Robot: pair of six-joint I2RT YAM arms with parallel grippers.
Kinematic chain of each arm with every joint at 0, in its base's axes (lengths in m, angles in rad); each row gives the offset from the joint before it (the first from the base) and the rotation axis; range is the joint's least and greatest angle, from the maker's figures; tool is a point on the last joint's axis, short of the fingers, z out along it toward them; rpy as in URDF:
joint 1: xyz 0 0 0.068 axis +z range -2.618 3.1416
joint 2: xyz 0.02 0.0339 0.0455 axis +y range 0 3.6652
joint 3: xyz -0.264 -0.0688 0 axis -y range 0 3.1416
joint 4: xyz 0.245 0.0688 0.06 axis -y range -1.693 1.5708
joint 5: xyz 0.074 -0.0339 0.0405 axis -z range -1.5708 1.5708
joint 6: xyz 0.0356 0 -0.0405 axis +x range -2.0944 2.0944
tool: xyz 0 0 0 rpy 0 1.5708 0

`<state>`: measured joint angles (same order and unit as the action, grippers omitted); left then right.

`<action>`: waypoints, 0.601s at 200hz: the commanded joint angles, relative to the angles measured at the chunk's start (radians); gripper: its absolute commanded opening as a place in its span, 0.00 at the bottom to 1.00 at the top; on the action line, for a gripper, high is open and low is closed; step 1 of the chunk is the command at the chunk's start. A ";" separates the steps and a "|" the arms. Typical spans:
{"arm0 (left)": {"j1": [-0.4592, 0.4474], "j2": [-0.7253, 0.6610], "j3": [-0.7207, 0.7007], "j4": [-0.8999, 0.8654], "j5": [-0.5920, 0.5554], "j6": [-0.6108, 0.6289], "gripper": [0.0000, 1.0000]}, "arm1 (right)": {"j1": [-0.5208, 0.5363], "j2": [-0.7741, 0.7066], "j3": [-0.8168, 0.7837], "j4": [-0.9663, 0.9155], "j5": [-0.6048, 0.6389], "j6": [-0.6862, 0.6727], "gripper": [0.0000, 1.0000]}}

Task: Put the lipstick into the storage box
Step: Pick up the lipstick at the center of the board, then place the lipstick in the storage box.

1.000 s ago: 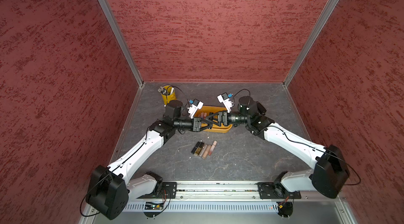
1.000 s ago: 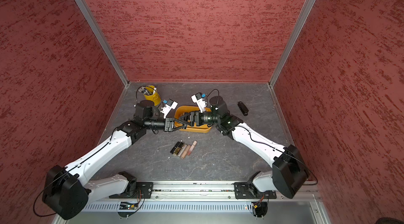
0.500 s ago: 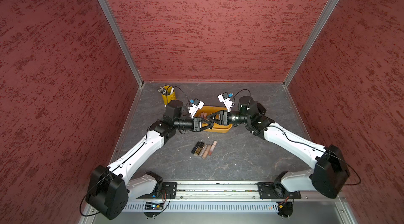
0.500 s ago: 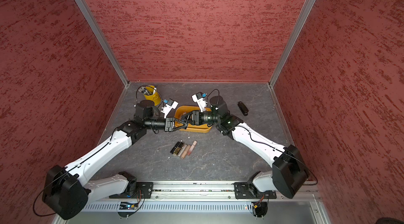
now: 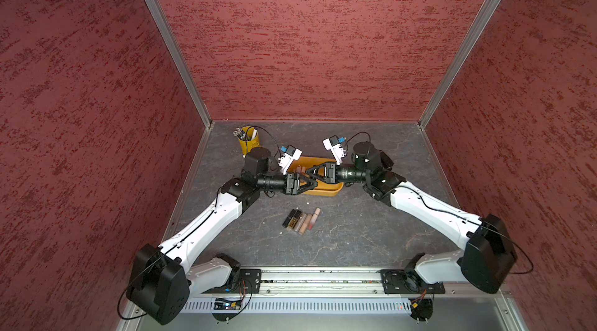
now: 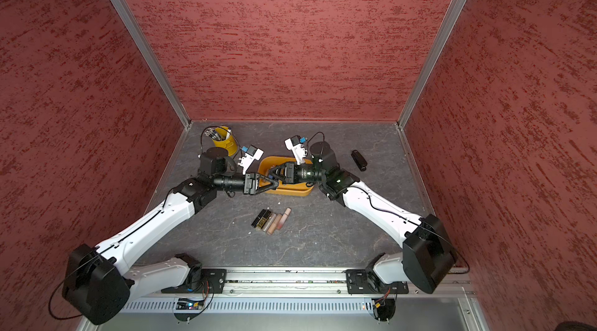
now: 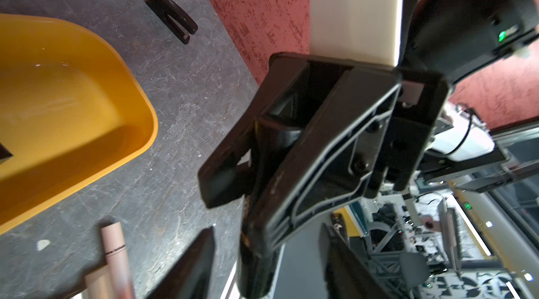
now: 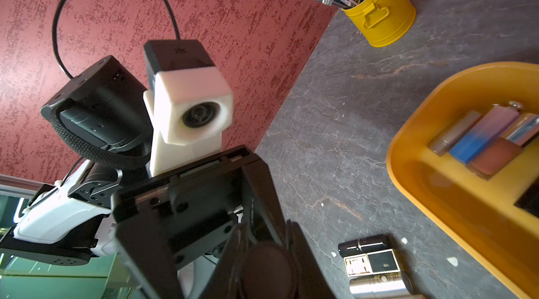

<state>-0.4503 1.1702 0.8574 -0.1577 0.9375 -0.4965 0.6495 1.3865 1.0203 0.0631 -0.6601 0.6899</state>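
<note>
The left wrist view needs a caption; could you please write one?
Right claw grips dark lipstick inside the open left claw, near the storage box.

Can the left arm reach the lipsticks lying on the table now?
Probably yes: the left gripper is open, and only bare table lies between it and the lipsticks near it.

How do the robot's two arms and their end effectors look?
The left arm and the right arm are alike: white shells between black joint housings, with a thin black cable along the white part. The left end effector and the right end effector are black, each with two triangular fingers. Each wrist carries a white camera mount with a looped black cable.
</note>
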 commanded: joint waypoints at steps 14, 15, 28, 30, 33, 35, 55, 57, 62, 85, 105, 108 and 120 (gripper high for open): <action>0.039 -0.049 0.029 -0.052 -0.001 0.036 1.00 | -0.015 -0.034 0.071 -0.155 0.131 -0.093 0.06; 0.041 -0.050 0.029 -0.053 -0.001 0.036 1.00 | -0.016 -0.034 0.074 -0.163 0.136 -0.096 0.06; 0.064 -0.070 0.024 -0.059 0.000 0.034 1.00 | -0.020 -0.026 0.110 -0.261 0.201 -0.141 0.06; 0.068 -0.074 0.021 -0.061 -0.001 0.032 1.00 | -0.020 -0.023 0.116 -0.275 0.212 -0.151 0.06; 0.074 -0.078 0.018 -0.061 -0.004 0.029 1.00 | -0.022 -0.019 0.128 -0.301 0.225 -0.159 0.06; 0.079 -0.083 0.017 -0.062 -0.006 0.027 1.00 | -0.023 -0.014 0.135 -0.316 0.234 -0.165 0.06; 0.133 -0.126 -0.012 -0.062 -0.049 -0.007 1.00 | -0.035 0.037 0.209 -0.459 0.327 -0.223 0.07; 0.139 -0.130 -0.014 -0.062 -0.052 -0.013 1.00 | -0.035 0.043 0.213 -0.469 0.333 -0.228 0.07; 0.157 -0.140 -0.024 -0.063 -0.060 -0.027 1.00 | -0.040 0.059 0.227 -0.491 0.351 -0.240 0.07; 0.244 -0.170 -0.064 -0.078 -0.063 -0.076 1.00 | -0.062 0.153 0.277 -0.543 0.402 -0.272 0.07; 0.295 -0.203 -0.108 -0.096 -0.059 -0.080 0.99 | -0.083 0.236 0.319 -0.565 0.419 -0.279 0.07; 0.301 -0.208 -0.115 -0.097 -0.060 -0.081 1.00 | -0.084 0.249 0.325 -0.569 0.420 -0.279 0.07; 0.318 -0.231 -0.146 -0.100 -0.061 -0.087 0.99 | -0.092 0.298 0.351 -0.574 0.419 -0.280 0.07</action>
<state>-0.1650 0.9791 0.7624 -0.2230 0.8841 -0.5594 0.5762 1.6108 1.3239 -0.4244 -0.3016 0.4469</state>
